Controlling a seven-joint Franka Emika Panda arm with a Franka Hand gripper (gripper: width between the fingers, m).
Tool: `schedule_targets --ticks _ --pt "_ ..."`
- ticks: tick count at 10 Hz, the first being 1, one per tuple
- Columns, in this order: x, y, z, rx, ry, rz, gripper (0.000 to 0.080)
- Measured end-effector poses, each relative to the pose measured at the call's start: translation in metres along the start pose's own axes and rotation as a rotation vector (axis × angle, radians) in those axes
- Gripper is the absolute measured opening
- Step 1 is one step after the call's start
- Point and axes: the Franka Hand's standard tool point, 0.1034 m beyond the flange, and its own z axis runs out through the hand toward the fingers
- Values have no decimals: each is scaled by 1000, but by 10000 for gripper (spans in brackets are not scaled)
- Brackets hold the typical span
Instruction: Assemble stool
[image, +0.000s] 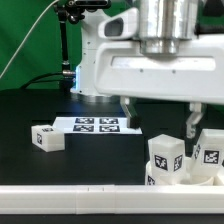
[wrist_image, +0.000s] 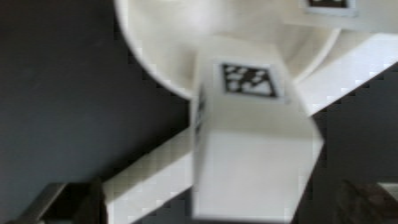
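Standing apart, my fingers gripped nothing. In the wrist view one dark tip showed at either side of the tagged leg, with a gap on both sides. In the exterior view the tips hung just above that leg without touching it. The leg stood upright in the round seat, which lay on the desk at the exterior view's right, just beyond the long white bar as that view saw it. A second leg stood in the seat just beside the first, further toward the exterior view's right. A third leg lay loose on the desk well to the exterior view's left, near the marker board.

Assessment: I judged the step in hand to be closing on the upright leg to work it home in its socket. Whether it was already fully seated could not be told.

Recommendations: I needed to descend straight, with the leg centred between the tips, so that both fingers met its flat faces together. One finger had to pass between the two standing legs without knocking the second. The grip needed to sit low enough to stop the leg tilting, yet clear of the seat's rim.

Risk noted: an off-centre closure could push the seat across the desk.
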Motion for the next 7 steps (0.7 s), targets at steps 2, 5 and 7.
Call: schedule_targets --ticks 2,5,7 --pt "14 19 -8 0 -5 17 649" --pt "12 17 -7 0 -6 11 649" --pt "10 18 -6 -2 -8 3 649"
